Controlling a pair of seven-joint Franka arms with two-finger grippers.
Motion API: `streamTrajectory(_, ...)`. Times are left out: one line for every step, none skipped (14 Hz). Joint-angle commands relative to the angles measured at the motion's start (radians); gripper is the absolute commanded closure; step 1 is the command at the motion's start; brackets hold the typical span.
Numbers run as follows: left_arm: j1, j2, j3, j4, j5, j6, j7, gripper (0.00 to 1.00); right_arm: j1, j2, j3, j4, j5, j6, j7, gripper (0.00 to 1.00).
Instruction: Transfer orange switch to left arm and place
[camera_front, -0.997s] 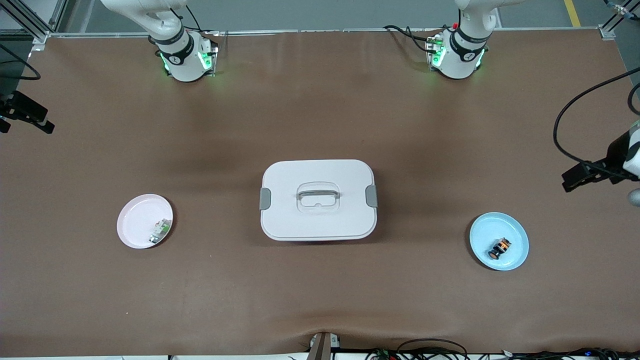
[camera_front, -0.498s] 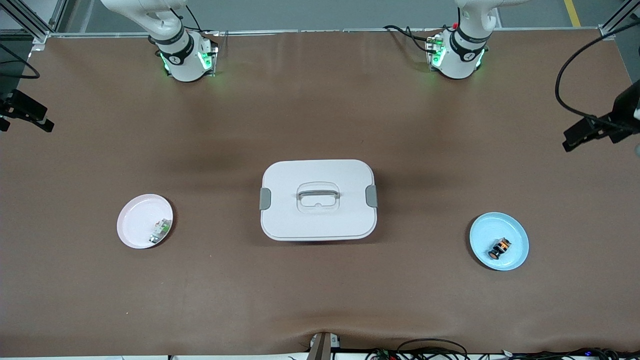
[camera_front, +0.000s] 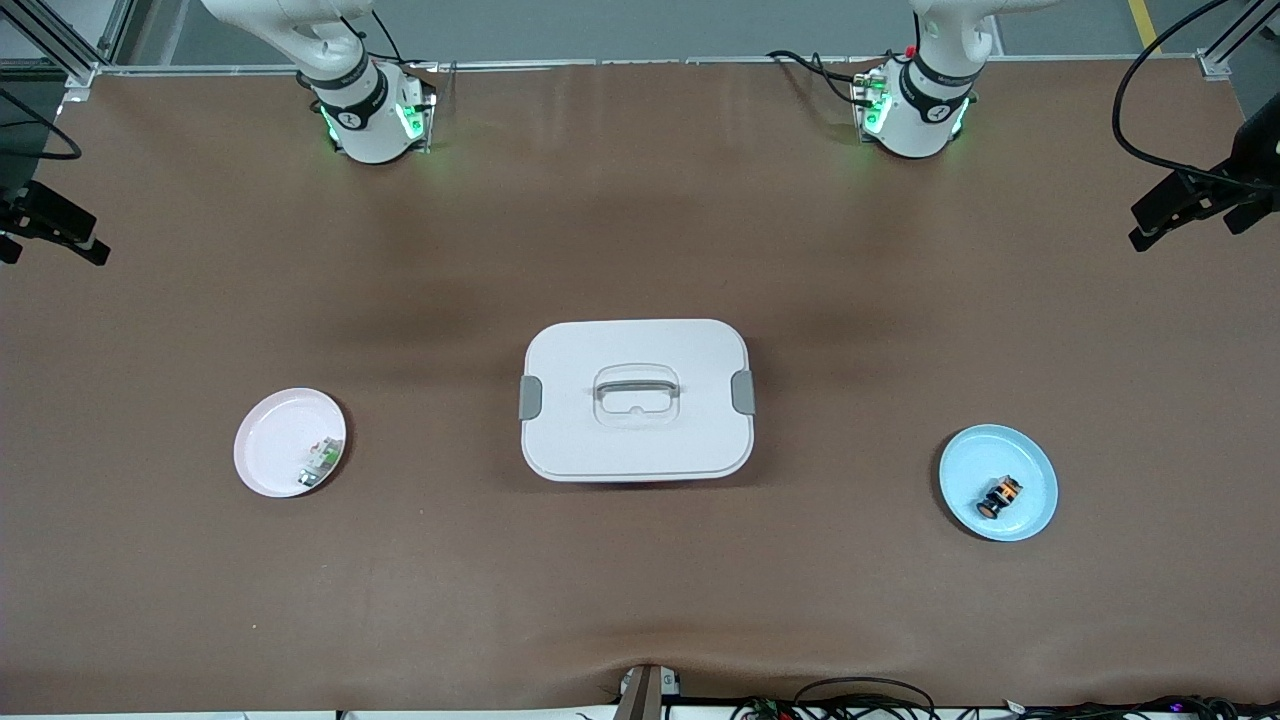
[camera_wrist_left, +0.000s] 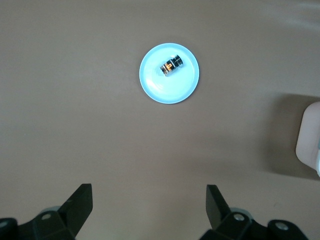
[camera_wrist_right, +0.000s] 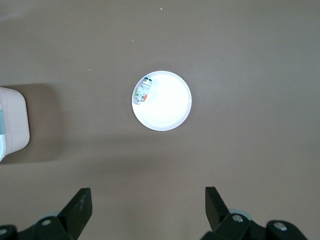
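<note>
We saw both end effectors, left (camera_wrist_left: 147, 207) and right (camera_wrist_right: 146, 207), wide open and empty above the tabletop's (camera_front: 640, 200) ends; the switch (camera_front: 1000, 496) lay on its plate (camera_front: 1035, 470).

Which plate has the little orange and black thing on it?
The blue plate, toward the left arm's end of the table, holds the orange switch. The pink plate holds a green-and-white component.

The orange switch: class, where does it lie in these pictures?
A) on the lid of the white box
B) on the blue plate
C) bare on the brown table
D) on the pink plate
B: the orange switch lies on the blue plate toward the left arm's end of the table, apart from the white box; the pink plate holds a green-and-white part instead.
</note>
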Motion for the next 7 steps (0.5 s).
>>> streamTrajectory(-0.007, -0.017, -0.014, -0.017, -0.017, -0.021, 0.012, 0.00, -0.004, 0.016, -0.001, 0.029, -0.011, -0.017, -0.003, 0.00)
streamTrajectory(-0.007, -0.018, -0.026, -0.012, -0.017, -0.033, 0.012, 0.00, -0.005, 0.017, -0.001, 0.029, -0.009, -0.017, -0.003, 0.00)
streamTrajectory(-0.007, -0.024, -0.037, -0.012, -0.017, -0.036, 0.012, 0.00, -0.005, 0.017, -0.003, 0.029, -0.009, -0.017, -0.003, 0.00)
streamTrajectory(-0.007, -0.030, -0.040, -0.012, -0.019, -0.038, 0.013, 0.00, -0.007, 0.017, -0.001, 0.029, -0.009, -0.015, -0.003, 0.00)
streamTrajectory(-0.007, -0.040, -0.040, -0.013, -0.032, -0.039, 0.023, 0.00, -0.007, 0.019, -0.003, 0.029, -0.009, -0.017, -0.003, 0.00)
streamTrajectory(-0.007, -0.044, -0.040, -0.013, -0.057, -0.050, 0.035, 0.00, -0.008, 0.019, -0.003, 0.029, -0.007, -0.015, -0.003, 0.00)
streamTrajectory(-0.005, -0.044, -0.039, -0.010, -0.069, -0.059, 0.039, 0.00, -0.007, 0.019, -0.003, 0.029, -0.007, -0.015, -0.003, 0.00)
